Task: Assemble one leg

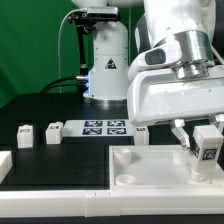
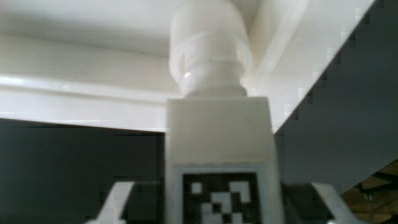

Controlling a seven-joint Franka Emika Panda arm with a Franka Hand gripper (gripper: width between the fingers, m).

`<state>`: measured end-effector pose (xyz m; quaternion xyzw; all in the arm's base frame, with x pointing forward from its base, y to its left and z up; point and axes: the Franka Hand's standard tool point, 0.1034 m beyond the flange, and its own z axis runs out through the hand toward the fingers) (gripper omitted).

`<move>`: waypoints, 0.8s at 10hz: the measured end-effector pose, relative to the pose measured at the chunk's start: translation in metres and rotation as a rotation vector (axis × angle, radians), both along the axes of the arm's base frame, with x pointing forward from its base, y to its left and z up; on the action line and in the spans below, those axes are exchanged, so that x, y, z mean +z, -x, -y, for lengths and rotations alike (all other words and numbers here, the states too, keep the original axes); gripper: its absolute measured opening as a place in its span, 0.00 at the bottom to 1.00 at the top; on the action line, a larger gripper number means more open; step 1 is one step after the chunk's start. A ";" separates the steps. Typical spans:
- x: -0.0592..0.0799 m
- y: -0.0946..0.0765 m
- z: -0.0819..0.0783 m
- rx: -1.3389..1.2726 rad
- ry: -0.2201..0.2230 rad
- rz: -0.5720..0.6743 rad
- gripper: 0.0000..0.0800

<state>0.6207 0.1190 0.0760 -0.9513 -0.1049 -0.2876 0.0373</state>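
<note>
Leg [image 1: 208,144] grasped in pincer [image 1: 203,146], clenched on both sides.
Held at 4 o'clock of exterior view, tag [image 2: 221,197] visible, peg end toward tabletop panel [image 1: 130,172]; contact not discernible. Loose legs [image 1: 53,130] on bench [image 1: 40,105] at 9 o'clock.

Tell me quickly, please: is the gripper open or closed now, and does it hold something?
gripper: closed, holding a leg.
</note>
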 end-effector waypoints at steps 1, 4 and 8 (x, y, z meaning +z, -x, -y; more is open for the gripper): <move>-0.004 0.002 0.000 -0.001 0.000 -0.003 0.36; -0.007 0.005 0.002 -0.006 0.001 0.031 0.36; -0.016 0.014 0.014 -0.022 0.002 0.014 0.36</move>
